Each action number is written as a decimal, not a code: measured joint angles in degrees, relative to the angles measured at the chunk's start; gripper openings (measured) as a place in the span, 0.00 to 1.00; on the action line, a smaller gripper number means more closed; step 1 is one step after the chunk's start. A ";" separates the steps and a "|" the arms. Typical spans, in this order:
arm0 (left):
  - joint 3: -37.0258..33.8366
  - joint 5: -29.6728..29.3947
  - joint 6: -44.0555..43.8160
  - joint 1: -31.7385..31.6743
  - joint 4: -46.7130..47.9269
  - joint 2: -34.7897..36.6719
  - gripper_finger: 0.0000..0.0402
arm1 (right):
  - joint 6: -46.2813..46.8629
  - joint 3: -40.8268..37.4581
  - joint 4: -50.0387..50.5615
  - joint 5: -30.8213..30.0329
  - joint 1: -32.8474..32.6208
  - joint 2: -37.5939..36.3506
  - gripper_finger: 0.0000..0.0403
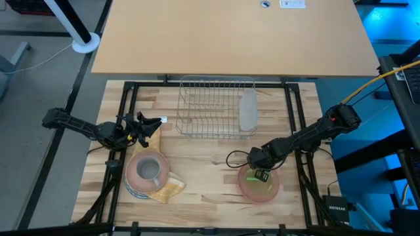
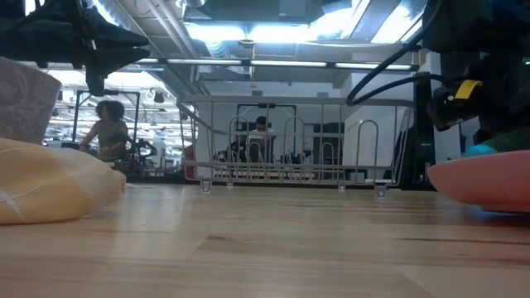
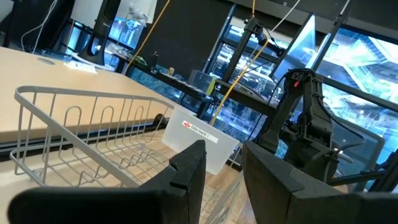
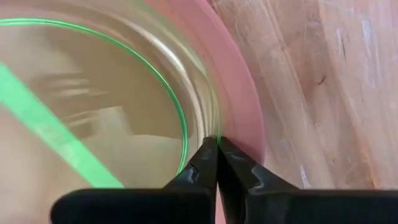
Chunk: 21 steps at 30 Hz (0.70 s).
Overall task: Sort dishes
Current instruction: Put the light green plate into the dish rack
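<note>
A clear glass bowl with a green rim sits on a pink plate at the table's near right. My right gripper stands over it, pointing down, shut on the bowl's rim. At the near left a pink bowl with a small grey mug in it rests on a blue-green patterned plate. Beside that pile lies a yellow-tan cloth. My left gripper hovers open above the table's left, level, with nothing between its fingers. My right gripper pinches the glass bowl's green rim at its fingertips, one finger inside the bowl and one outside. The fingers come from above, pointing down. The bowl stands upright on the pink plate.
A silver wire rack stands at the table's far middle, with a pale clear thing at its right end. Bare wood lies between the two piles. People show in the room beyond the table in the low view.
</note>
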<state>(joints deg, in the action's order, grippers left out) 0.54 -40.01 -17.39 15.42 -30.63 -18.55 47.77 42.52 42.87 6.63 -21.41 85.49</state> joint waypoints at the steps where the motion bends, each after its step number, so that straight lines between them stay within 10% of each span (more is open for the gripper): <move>1: 0.00 0.00 0.00 0.00 0.02 0.00 0.24 | 0.00 -0.02 0.00 0.00 0.00 -0.02 0.02; 21: 0.00 0.47 1.01 0.00 0.02 0.00 0.24 | -4.58 11.26 8.83 -3.29 0.00 0.07 0.01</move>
<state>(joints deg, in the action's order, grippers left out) 0.54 -39.54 -16.38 15.42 -30.61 -18.55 43.19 53.78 51.70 3.34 -21.41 85.56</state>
